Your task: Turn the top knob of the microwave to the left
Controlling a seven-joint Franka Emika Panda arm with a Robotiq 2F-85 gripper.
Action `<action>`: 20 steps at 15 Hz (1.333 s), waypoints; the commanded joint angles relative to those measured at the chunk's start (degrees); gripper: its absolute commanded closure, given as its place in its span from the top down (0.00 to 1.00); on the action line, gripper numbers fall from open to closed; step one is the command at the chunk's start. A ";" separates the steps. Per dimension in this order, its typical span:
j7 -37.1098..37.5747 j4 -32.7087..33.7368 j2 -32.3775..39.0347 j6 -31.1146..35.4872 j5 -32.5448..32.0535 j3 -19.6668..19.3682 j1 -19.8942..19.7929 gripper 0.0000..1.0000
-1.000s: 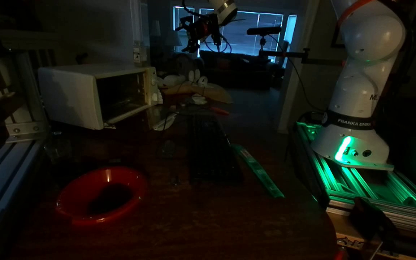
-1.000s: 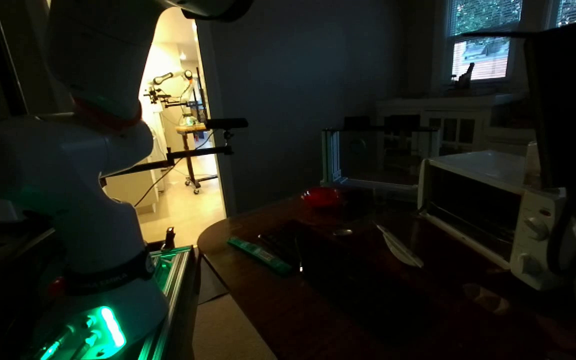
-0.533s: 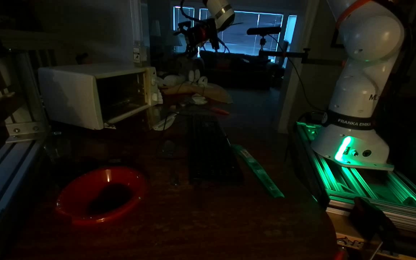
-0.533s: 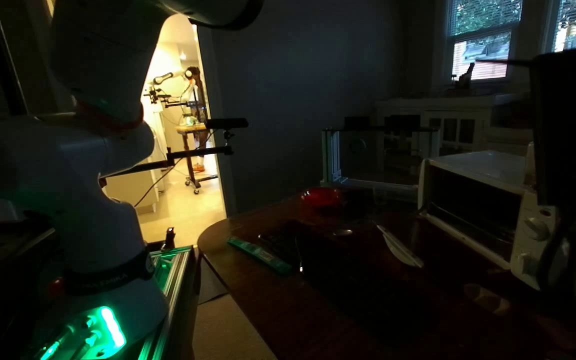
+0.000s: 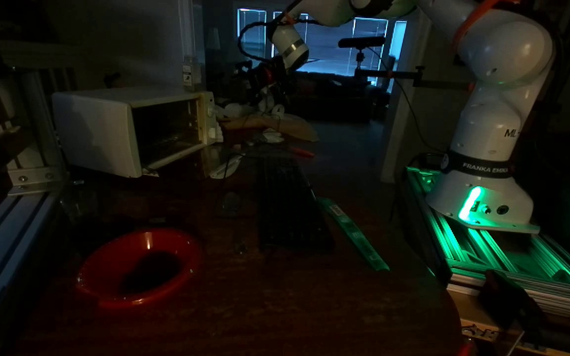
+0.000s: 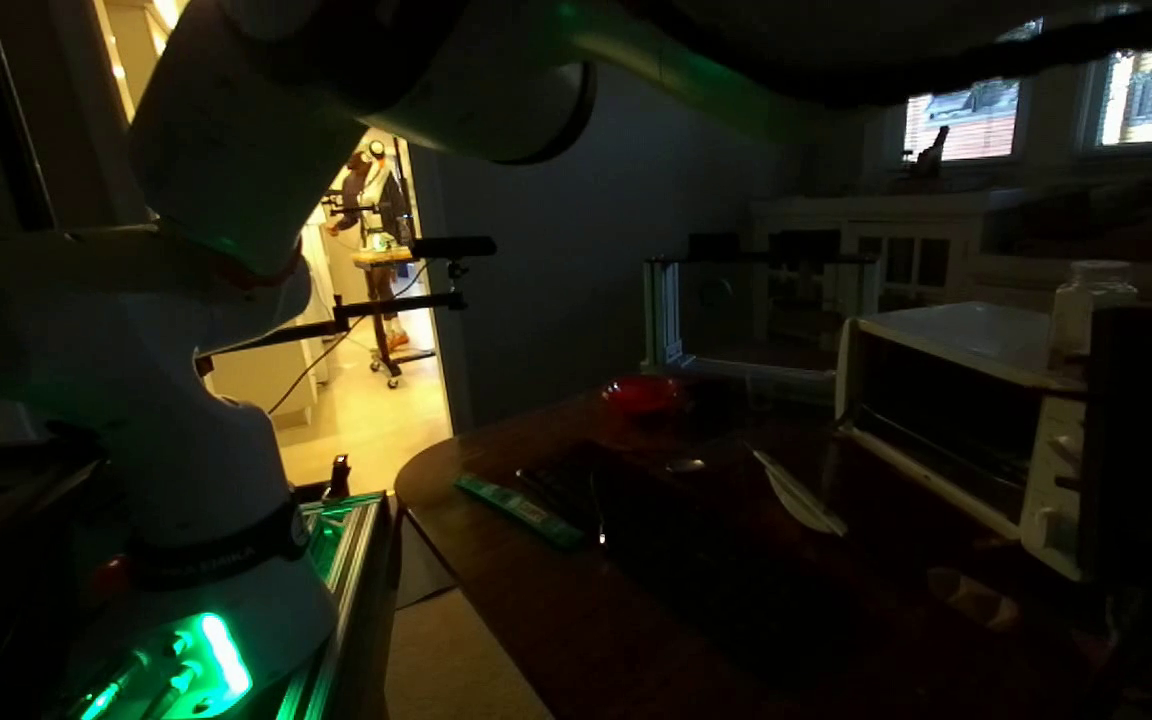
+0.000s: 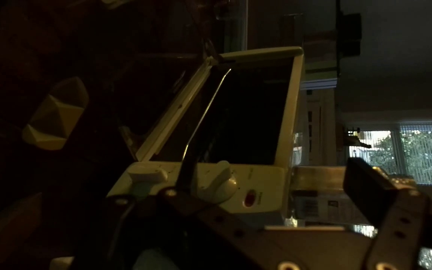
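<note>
The microwave is a white box with a big dark front, and in an exterior view it sits at the left, behind a red bowl. The robot's hand is near the knob end, and its two fingers are spread wide apart. The hand and the microwave have a gap between them. From the wrist you can see the top knob in the space between the fingers, close to a little red light. The bottom knob is on the same pale strip, just past one of the fingers. The white arm stands at the side of the brown table, and a green light glows at its foot. A see-through jar stands on top of the microwave at the knob end, and in an exterior view the dark end of the arm hides part of it. On the table is a dark keyboard, with a long green packet just beside it. The room is dim, and some things on the table are too dark to name.
</note>
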 commanded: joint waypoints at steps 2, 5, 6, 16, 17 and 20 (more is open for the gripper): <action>0.70 9.84 8.08 -3.23 0.00 2.65 -2.43 1.00; -0.15 13.08 11.33 -4.11 0.65 4.58 -3.95 1.00; -0.24 13.89 12.24 -4.40 1.39 5.52 -4.65 1.00; 0.60 13.08 13.59 -3.17 3.11 8.19 -5.05 1.00; 0.83 13.17 14.02 -3.11 3.26 8.68 -4.96 1.00; 1.07 14.27 15.81 -3.42 3.44 10.27 -5.07 1.00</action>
